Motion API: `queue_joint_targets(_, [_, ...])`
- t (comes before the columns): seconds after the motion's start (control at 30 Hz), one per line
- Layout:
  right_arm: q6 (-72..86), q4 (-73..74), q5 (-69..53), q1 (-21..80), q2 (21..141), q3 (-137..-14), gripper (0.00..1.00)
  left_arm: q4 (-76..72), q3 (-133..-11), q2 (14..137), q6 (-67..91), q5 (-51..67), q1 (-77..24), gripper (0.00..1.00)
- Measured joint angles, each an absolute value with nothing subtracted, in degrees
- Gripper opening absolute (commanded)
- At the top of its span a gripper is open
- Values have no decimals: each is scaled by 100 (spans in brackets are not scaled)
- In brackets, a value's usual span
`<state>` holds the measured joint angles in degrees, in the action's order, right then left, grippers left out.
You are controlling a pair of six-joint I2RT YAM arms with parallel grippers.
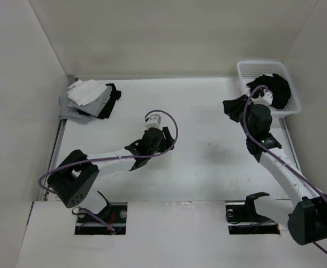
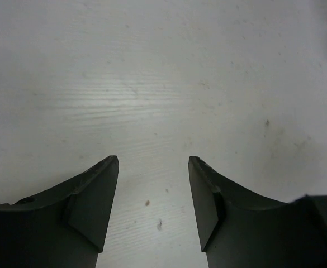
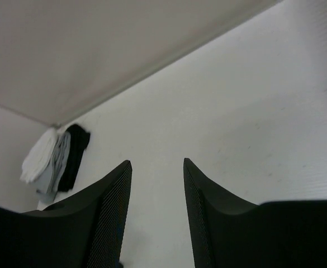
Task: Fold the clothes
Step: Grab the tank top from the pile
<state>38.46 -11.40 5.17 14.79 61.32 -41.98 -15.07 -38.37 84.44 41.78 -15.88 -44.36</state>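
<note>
A bare white counter (image 1: 208, 173), walled on three sides, fills the overhead view, with the right arm (image 1: 280, 170) stretched up the right-hand side and the left arm (image 1: 110, 157) angled in towards the centre. The clothes (image 1: 278, 86) to be folded, a single black garment, lie bunched in a white slatted basket (image 1: 264, 63) in the upper right corner of the frame, heaped so that no long axis can be read. A dark mass just beside the basket's lower left corner is part of the arm, the fingers of the right tool. In the upper left corner sits a pile of white, grey and black garments (image 1: 88, 97), well apart from the job in hand. The right tool (image 3: 157, 162) is spread with nothing between its fingers, and its own camera looks away across the counter towards that far pile, so the black garment appears to lie behind or beside it rather than ahead. The left tool (image 2: 153, 159) is likewise spread and empty, hanging over bare counter near the middle of the frame. The right arm is plainly the nearer of the two; the coming move looks to turn on swinging its tool round to face the basket and drawing the garment out towards the open centre.
</note>
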Motion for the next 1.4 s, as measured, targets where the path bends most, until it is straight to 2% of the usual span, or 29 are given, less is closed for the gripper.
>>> queue_joint_targets(0.07, [3765,-978,703,1120,6154,-4434,45,-1629,-3841,8499,4174,-1411,-4606,54])
queue_joint_targets(0.1, [3708,-893,812,897,6193,-4550,40,-1697,-3841,8514,4174,-1319,-4692,54])
queue_joint_targets(0.2, [3597,-770,1100,327,6436,-4840,16,-1981,-3837,8558,4171,-1109,-4947,53])
queue_joint_targets(0.23, [3570,-731,1184,121,6576,-4945,4,-2108,-3820,8565,4165,-1057,-5019,53])
queue_joint_targets(0.27, [3559,-707,1249,-36,6735,-5063,0,-2235,-3787,8567,4150,-1013,-5083,52])
queue_joint_targets(0.4, [3540,-548,1564,-655,7728,-5739,0,-2895,-3433,8562,4001,-910,-5251,47])
queue_joint_targets(0.47, [3538,-473,1673,-902,8335,-6193,10,-3068,-3280,8562,3927,-897,-5256,47])
queue_joint_targets(0.53, [3511,-414,1737,-1144,8976,-6702,24,-3190,-3197,8562,3870,-895,-5253,47])
queue_joint_targets(0.67, [3400,-196,1763,-1566,10318,-7876,43,-3413,-3177,8586,3826,-871,-5221,48])
queue_joint_targets(0.83, [3140,235,1752,-1892,11955,-9459,52,-3542,-3177,8726,3787,-838,-5166,49])
queue_joint_targets(0.93, [3076,585,1715,-1918,12440,-10066,52,-3566,-3177,8812,3787,-805,-5129,49])
queue_joint_targets(0.97, [3072,600,1688,-1925,12619,-10287,52,-3588,-3177,8840,3787,-790,-5111,49])
queue_joint_targets(1.0, [3070,648,1643,-1938,12849,-10584,46,-3597,-3177,8862,3787,-775,-5098,49])
queue_joint_targets(1.07, [3063,727,1575,-1942,13107,-10879,21,-3642,-3179,8908,3789,-729,-5048,49])
queue_joint_targets(1.1, [3089,808,1551,-1942,13200,-11000,5,-3686,-3179,8952,3791,-701,-5006,49])
queue_joint_targets(1.13, [3127,906,1500,-1942,13312,-11118,0,-3701,-3179,8993,3791,-676,-4976,49])
queue_joint_targets(1.23, [3232,840,1452,-1942,13277,-11043,0,-3715,-3190,9061,3811,-633,-4912,49])
queue_joint_targets(1.4, [3326,377,1431,-1903,12529,-10020,0,-3712,-3190,9109,3850,-552,-4877,48])
